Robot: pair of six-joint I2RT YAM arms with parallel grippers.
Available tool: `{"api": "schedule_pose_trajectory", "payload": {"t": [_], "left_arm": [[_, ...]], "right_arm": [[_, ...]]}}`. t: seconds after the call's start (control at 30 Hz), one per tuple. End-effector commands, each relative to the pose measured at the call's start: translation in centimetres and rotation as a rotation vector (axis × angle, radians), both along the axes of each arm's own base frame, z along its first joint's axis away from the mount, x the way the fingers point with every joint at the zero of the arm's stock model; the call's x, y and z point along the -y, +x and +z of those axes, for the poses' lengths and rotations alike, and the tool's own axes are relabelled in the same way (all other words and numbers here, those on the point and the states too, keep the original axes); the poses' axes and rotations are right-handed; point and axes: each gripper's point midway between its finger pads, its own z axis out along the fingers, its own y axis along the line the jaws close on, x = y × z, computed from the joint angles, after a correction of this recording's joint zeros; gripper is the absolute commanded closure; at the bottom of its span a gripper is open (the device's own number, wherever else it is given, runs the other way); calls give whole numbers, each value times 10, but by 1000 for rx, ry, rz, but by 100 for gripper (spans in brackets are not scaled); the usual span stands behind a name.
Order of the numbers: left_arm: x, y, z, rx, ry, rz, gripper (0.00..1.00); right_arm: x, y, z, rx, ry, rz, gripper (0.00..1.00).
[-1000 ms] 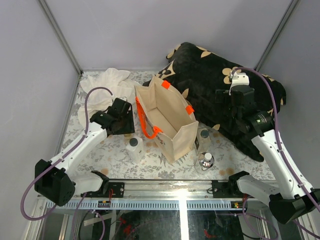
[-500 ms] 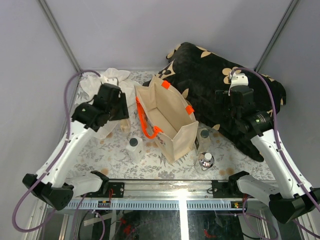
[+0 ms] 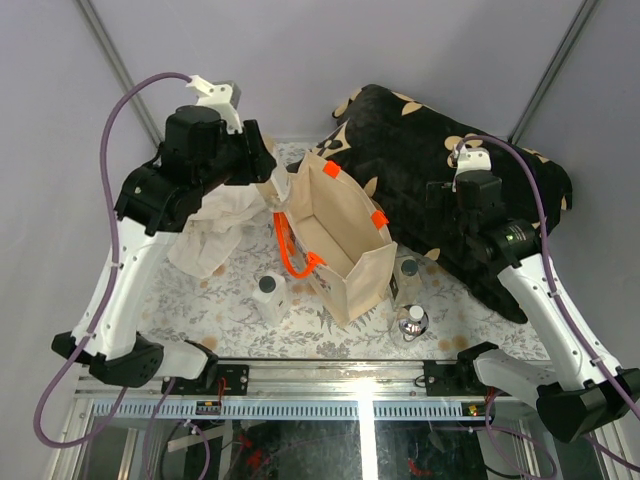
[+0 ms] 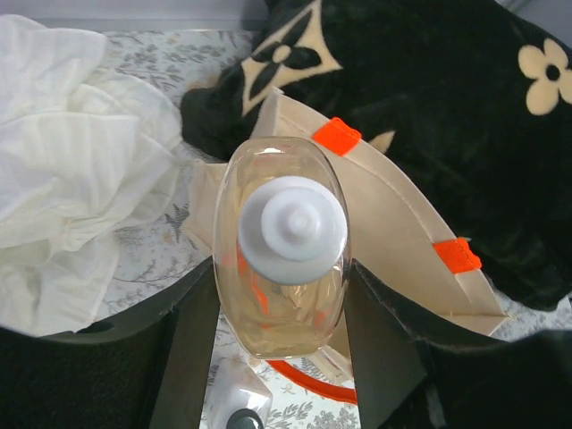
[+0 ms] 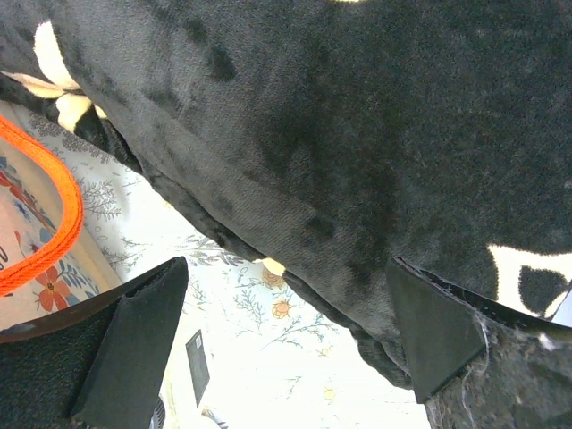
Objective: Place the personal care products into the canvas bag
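Observation:
My left gripper [image 3: 262, 170] is raised above the far left corner of the canvas bag [image 3: 335, 235] and is shut on the amber-liquid bottle with the white cap [image 4: 281, 241], one finger on each side, cap toward the camera. The bag stands open, with orange handles and tabs [image 4: 393, 232]. The whitish bottle with the dark cap [image 3: 268, 295] stands left of the bag and shows below my fingers [image 4: 237, 407]. The tall clear bottle [image 3: 407, 272] and the squat round one [image 3: 413, 320] stand right of the bag. My right gripper [image 3: 448, 225] is open and empty over the cushion's edge [image 5: 284, 295].
A black cushion with cream flowers [image 3: 450, 170] lies behind and right of the bag and fills most of the right wrist view [image 5: 313, 134]. A white cloth [image 3: 215, 225] lies left of the bag. Grey walls close in the back and sides.
My left arm has risen from the table by the white cloth, carrying the amber bottle up and forward to the bag's far left corner. The right arm has barely moved.

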Motion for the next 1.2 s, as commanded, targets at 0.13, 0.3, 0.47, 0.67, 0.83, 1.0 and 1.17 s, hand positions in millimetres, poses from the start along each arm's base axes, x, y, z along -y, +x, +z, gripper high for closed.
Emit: {"api": "schedule_pose_trajectory", "payload": {"t": [0.13, 0.3, 0.47, 0.67, 0.83, 1.0, 1.17], "left_arm": [[59, 26, 46, 202, -136, -203, 100], [80, 46, 16, 189, -155, -237, 100], [84, 66, -33, 158, -110, -208, 100], [90, 82, -98, 159, -91, -188, 100], [94, 90, -147, 169, -62, -187, 100], [99, 96, -167, 180, -62, -185, 100], [106, 101, -184, 145, -51, -207, 83]], "right_arm": [[-4, 6, 4, 29, 10, 11, 0], [-3, 5, -1, 15, 7, 3, 0], [-4, 2, -3, -8, 7, 11, 0], [-6, -6, 1, -41, 27, 24, 2], [-13, -18, -1, -116, 53, 51, 2], [-28, -35, -6, -196, 119, 118, 4], [-40, -53, -10, -238, 178, 197, 3]]}}
